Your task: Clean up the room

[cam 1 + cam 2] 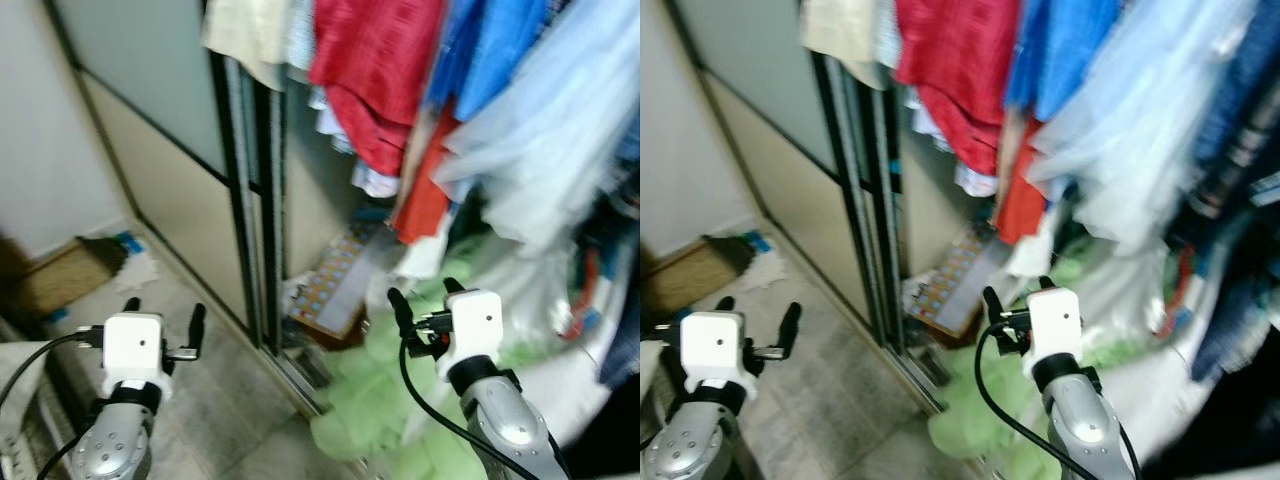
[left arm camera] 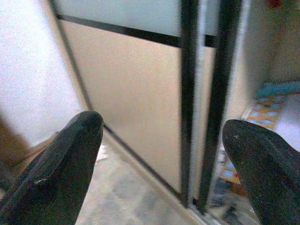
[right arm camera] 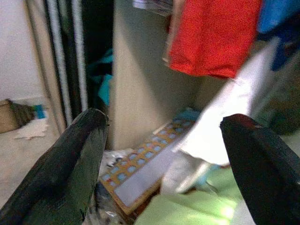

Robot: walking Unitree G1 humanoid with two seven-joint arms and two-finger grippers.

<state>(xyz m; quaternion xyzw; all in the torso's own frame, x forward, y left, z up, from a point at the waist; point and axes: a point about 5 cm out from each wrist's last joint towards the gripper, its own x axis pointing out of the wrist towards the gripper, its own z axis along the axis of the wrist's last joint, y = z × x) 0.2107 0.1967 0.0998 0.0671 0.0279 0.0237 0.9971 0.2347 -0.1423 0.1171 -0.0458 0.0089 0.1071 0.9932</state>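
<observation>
Crumpled green fabric (image 1: 385, 400) heaps beneath splayed right pincer (image 1: 427, 300).

Soft cloth garments (image 1: 375, 70) hang by a matt frosted door panel (image 1: 150, 70) above a speckled stone-like floor (image 1: 215, 410).

The robot is standing in a lived-in home, facing an open built-in wardrobe whose sliding door (image 1: 190, 200), black-framed with pale panels, is sitting pushed to one side. Clothes are hanging crowded along the top: a red garment (image 1: 375, 70), blue shirts (image 1: 495, 55) and a pale blue one (image 1: 560, 140). Below, green fabric (image 1: 385, 400) is spilling from the wardrobe onto the tiled floor (image 1: 215, 415), beside a patterned flat box (image 1: 335, 280), while a cardboard box (image 1: 60, 275) is lying by the wall.
</observation>
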